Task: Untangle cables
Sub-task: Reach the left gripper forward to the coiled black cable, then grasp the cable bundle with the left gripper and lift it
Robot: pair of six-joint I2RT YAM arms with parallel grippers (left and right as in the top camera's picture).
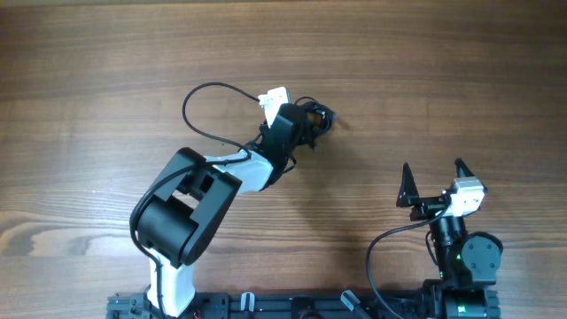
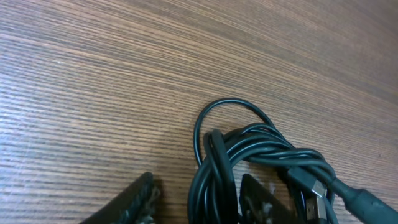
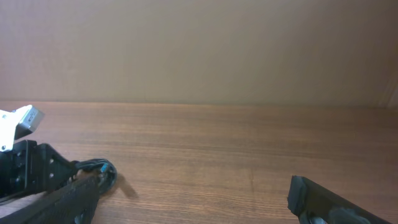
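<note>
Overhead view: a wooden worktop with two arms reaching in from its near edge.
Cables: thin black cords bunched in one small knot, lying toward the far edge of the worktop, about midway across.
Cables, left wrist view: several strands twist together into a bundle, and one loop arches up off the wood at the top of it.
Plug: a small connector lies on the right side of the bundle; a thicker moulded end trails off past it.
Left gripper: down at the knot, its fingers hidden under the wrist from overhead.
Left gripper, left wrist view: the jaws are partly apart and straddle the left strands of the bundle. One finger stands clear of the cords with bare wood between. The other finger sits right against the strands. Nothing is clamped.
Right gripper: spread wide and holding nothing, near the right end of the worktop's near edge, well apart from the knot.
Right wrist view: both fingers frame bare wood, and the knot is seen far off to the left.
Thicker black cable: a loop curves out from the left arm, just left of the knot.
</note>
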